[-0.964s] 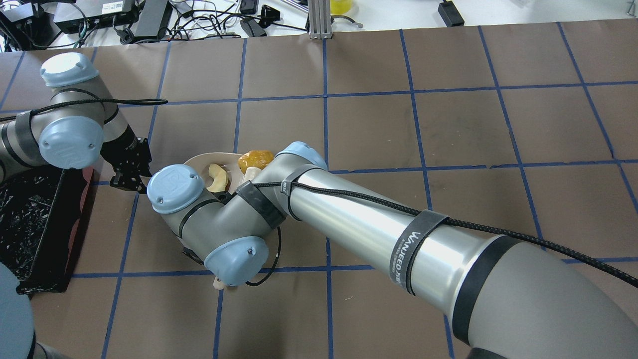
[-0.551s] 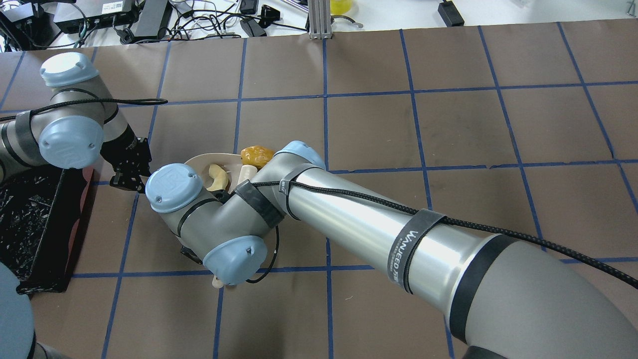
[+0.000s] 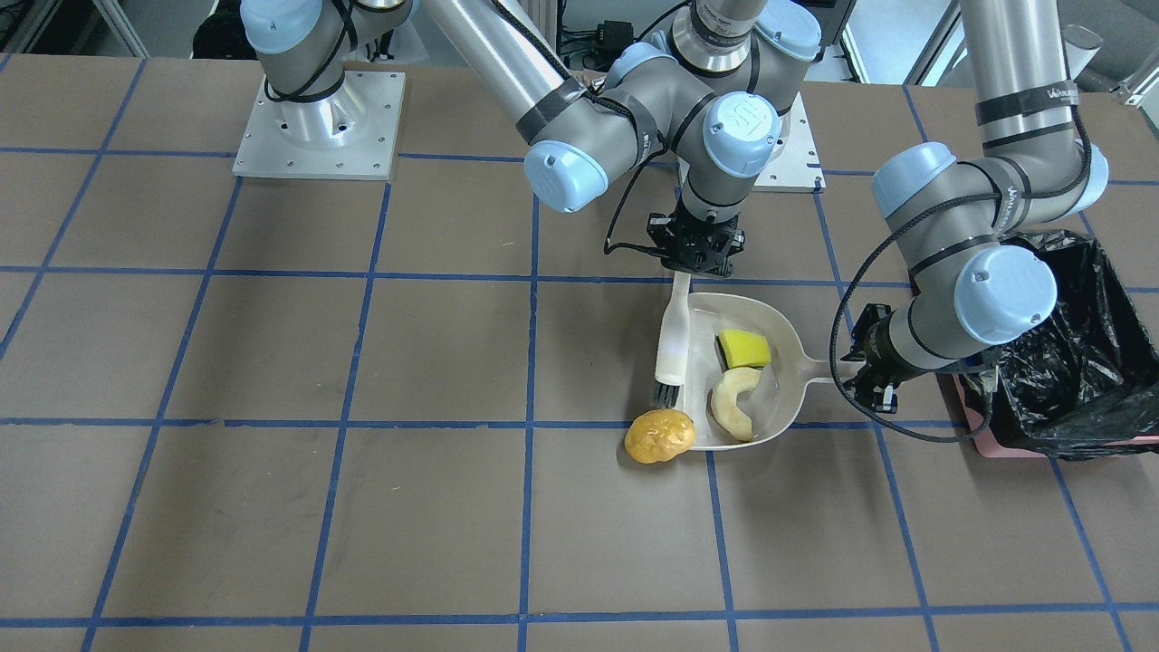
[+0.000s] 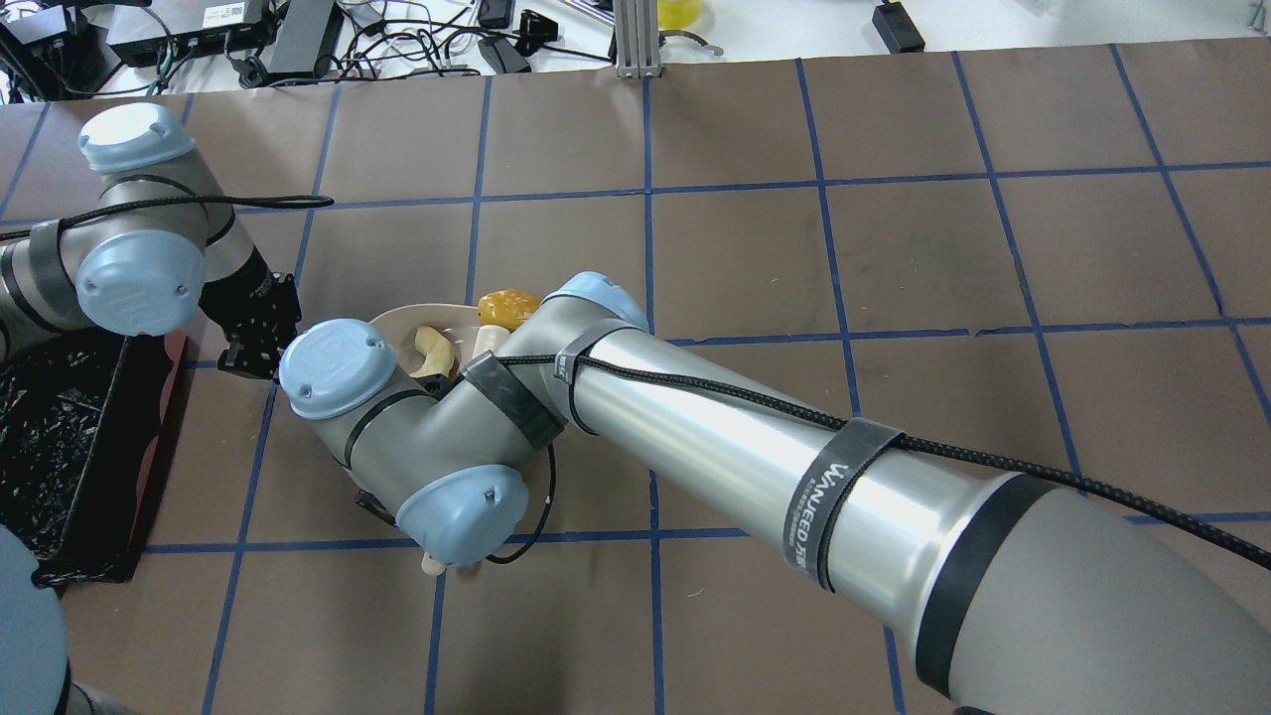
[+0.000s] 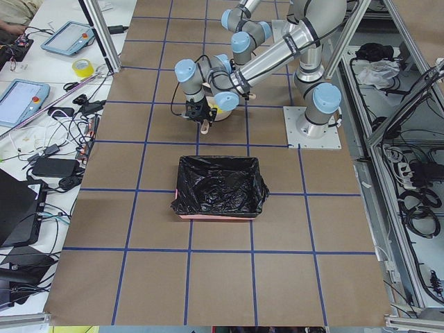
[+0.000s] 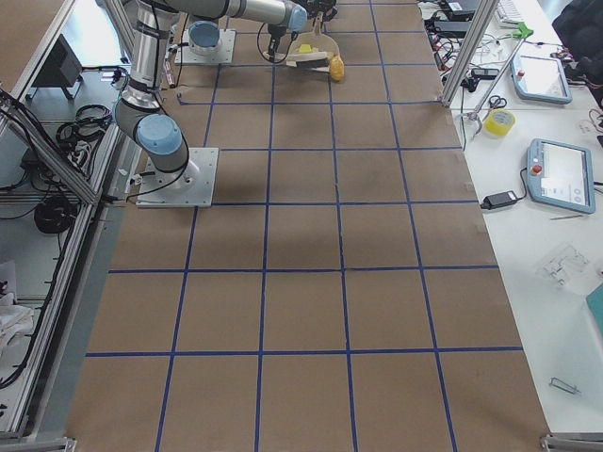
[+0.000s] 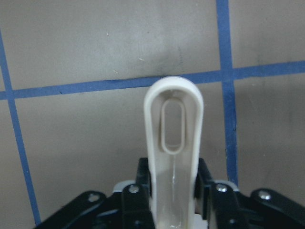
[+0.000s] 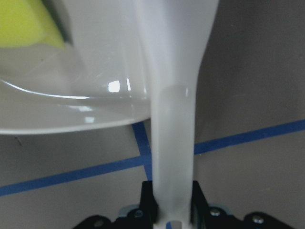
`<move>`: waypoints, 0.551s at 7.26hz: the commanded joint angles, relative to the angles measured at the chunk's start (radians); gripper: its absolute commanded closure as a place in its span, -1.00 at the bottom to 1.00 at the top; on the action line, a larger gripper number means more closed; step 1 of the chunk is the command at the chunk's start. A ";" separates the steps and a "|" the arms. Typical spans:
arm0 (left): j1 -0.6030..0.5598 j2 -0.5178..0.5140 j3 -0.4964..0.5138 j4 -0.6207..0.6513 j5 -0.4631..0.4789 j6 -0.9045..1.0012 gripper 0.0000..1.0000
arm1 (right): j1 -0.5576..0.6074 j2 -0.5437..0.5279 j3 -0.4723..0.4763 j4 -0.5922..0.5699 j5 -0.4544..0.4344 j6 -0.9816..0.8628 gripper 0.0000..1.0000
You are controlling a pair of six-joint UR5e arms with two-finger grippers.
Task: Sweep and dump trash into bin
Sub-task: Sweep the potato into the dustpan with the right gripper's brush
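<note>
The beige dustpan [image 3: 786,349] lies on the table with the yellow sponge piece [image 3: 744,347] and the pale crescent [image 3: 735,405] inside. The golden-brown lump [image 3: 659,436] sits on the table at the pan's open edge, beside the bristles of the white brush [image 3: 672,335]. My left gripper [image 3: 871,369] is shut on the dustpan handle [image 7: 174,138]. My right gripper [image 3: 697,252] is shut on the brush handle [image 8: 174,143]. The black-lined bin [image 3: 1068,362] stands just beyond my left gripper. In the overhead view my right arm hides the sponge; the lump [image 4: 506,306] and crescent [image 4: 432,353] show.
The bin [image 4: 60,437] sits on the table's left side, its pink base [image 3: 996,448] showing. The brown table [image 3: 362,507] has blue grid tape. Cables and electronics [image 4: 298,40] lie beyond the far edge. My right arm's base plate [image 3: 317,127] is bolted to the table.
My right wrist has risen slightly with the brush. The golden-brown lump has moved a little farther from the robot along the pan's edge. My left arm has not moved.
</note>
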 commanded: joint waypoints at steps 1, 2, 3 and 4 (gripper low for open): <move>0.000 0.000 0.001 0.000 0.000 0.000 1.00 | 0.001 -0.083 0.008 0.161 -0.033 -0.055 0.92; 0.002 -0.001 0.001 0.001 -0.002 -0.006 1.00 | -0.011 -0.095 0.008 0.215 -0.072 -0.114 0.91; 0.000 -0.004 0.001 0.018 -0.003 -0.012 1.00 | -0.028 -0.095 0.011 0.232 -0.108 -0.185 0.91; 0.000 -0.006 0.001 0.020 -0.003 -0.012 1.00 | -0.065 -0.088 0.020 0.248 -0.114 -0.257 0.91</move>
